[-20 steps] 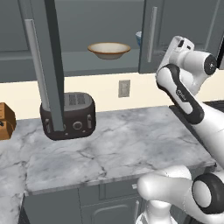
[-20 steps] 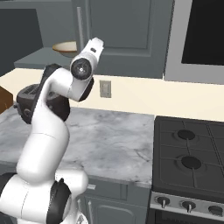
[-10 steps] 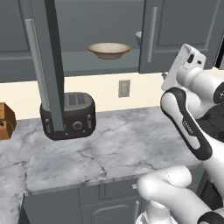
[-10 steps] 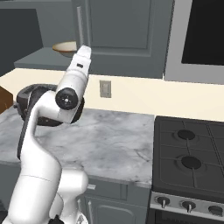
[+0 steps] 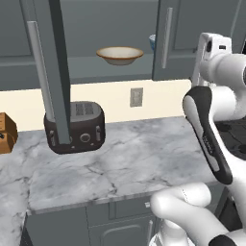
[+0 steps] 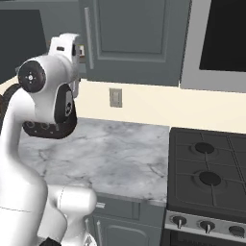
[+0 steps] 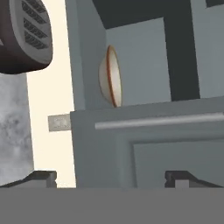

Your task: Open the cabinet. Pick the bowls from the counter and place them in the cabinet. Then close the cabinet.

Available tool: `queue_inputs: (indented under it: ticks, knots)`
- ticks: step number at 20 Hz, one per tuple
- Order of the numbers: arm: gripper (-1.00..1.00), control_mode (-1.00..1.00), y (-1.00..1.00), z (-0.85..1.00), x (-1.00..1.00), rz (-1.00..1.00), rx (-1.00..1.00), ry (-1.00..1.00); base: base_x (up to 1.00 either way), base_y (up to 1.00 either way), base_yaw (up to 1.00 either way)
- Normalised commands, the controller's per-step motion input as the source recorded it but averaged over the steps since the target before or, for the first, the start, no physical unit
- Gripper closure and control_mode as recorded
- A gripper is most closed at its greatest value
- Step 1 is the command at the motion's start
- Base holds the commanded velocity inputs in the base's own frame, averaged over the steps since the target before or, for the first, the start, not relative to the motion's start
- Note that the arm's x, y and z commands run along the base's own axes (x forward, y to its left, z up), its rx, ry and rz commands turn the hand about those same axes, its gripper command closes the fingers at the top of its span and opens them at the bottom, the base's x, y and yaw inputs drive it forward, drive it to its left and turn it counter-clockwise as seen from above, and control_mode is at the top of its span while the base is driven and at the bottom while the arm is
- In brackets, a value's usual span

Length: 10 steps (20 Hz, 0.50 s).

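Observation:
The cabinet's left door (image 5: 54, 72) stands open, seen edge-on, while its right door (image 5: 192, 33) is closed. On the shelf inside rests the cream bowl (image 5: 120, 54) with a tan rim, also seen turned sideways as the cream bowl (image 7: 111, 76) in the hand view. A sliver of the blue-patterned bowl (image 5: 152, 42) peeks from behind the right door's edge. My gripper (image 7: 111, 179) is open and holds nothing; it faces the right door's bar handle (image 7: 162, 120). The hand (image 5: 211, 48) hovers high, right of the opening and off the door. The marble counter (image 5: 125, 158) lies below.
A dark toaster (image 5: 74, 127) stands on the counter under the open door. A brown box (image 5: 5, 132) sits at the far left. An outlet (image 6: 115, 97) is on the cream wall. A black stove (image 6: 206, 178) adjoins the counter's right end, below a microwave (image 6: 223, 36).
The hand has pulled back from the cabinet and turned to face the right door. Its jaws have spread slightly. Both bowls stay where they were on the shelf.

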Motion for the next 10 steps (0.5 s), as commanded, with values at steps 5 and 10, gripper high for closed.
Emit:
queue_inputs:
  ticks: [5,10]
  knots:
    - [-1.0,-1.0,0.2,0.06,-0.64,-0.13,-0.28,0.25,0.0,0.0,0.0]
    - [-1.0,-1.0,0.19,-0.26,-0.9,-0.19,-0.12,-0.12,0.0,0.0,0.0]
